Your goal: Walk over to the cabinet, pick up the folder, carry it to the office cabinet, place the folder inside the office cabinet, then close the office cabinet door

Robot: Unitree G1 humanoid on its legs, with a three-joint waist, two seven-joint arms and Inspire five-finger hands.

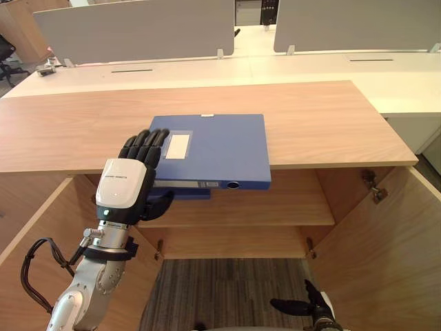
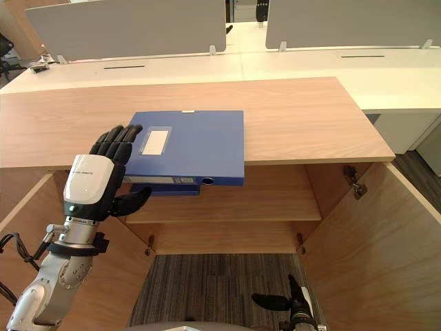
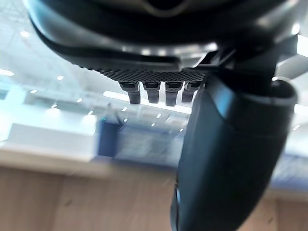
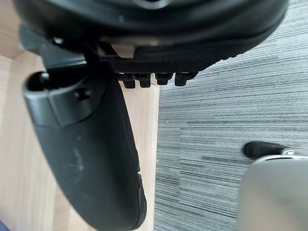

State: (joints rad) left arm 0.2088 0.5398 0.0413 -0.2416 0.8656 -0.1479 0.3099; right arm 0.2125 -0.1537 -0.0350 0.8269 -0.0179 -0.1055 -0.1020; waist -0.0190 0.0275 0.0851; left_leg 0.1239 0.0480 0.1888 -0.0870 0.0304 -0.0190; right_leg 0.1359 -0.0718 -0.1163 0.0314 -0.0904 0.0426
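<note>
Folder [image 1: 217, 148] not yet pinched by left hand [image 1: 124, 183]; fingers [image 1: 146, 143] above (thumb [image 1: 160, 201] beneath)

Left hand [image 1: 126, 181]: black fingers and thumb, glossy white back plate with small grey print. Left arm [image 1: 84, 295]: silver-grey metal, black wrist collar. Right hand [image 1: 300, 305]: black, textured palm.
</note>
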